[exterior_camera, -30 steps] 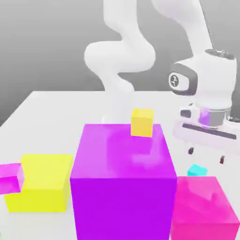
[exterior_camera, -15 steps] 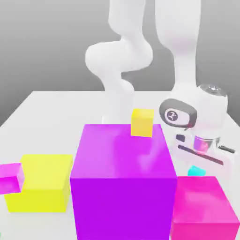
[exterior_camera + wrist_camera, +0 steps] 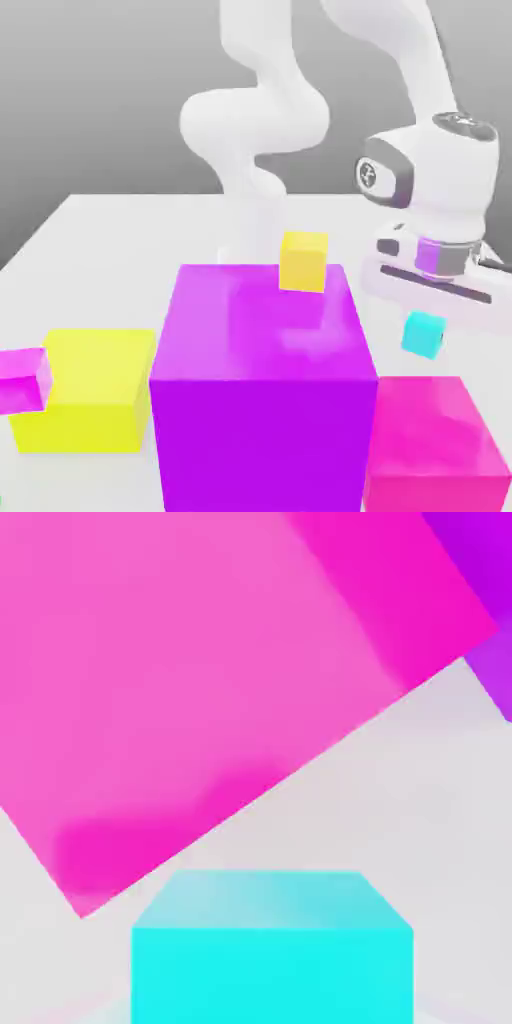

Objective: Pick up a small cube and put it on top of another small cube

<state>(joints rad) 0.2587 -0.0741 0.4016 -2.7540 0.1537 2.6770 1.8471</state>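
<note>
A small cyan cube (image 3: 423,335) hangs in the air just under my gripper (image 3: 425,318), which is shut on it. It is clear of the table and a little above the top of the big pink cube (image 3: 432,440), at the exterior view's right. The hand view has the cyan cube (image 3: 272,952) close up, with the big pink cube (image 3: 220,682) on the white table below it. A small yellow-orange cube (image 3: 303,262) sits on top of the big purple cube (image 3: 262,390). A small magenta cube (image 3: 22,378) rests at the exterior view's far left.
A big yellow cube (image 3: 90,390) stands to the left of the big purple cube in the exterior view. The purple cube's corner (image 3: 490,592) borders the pink cube in the hand view. The white arm (image 3: 255,120) rises behind the cubes.
The hand dropped onto the cyan cube beside the pink cube, its fingers shut on it, and it has risen again with the cube lifted off the table.
</note>
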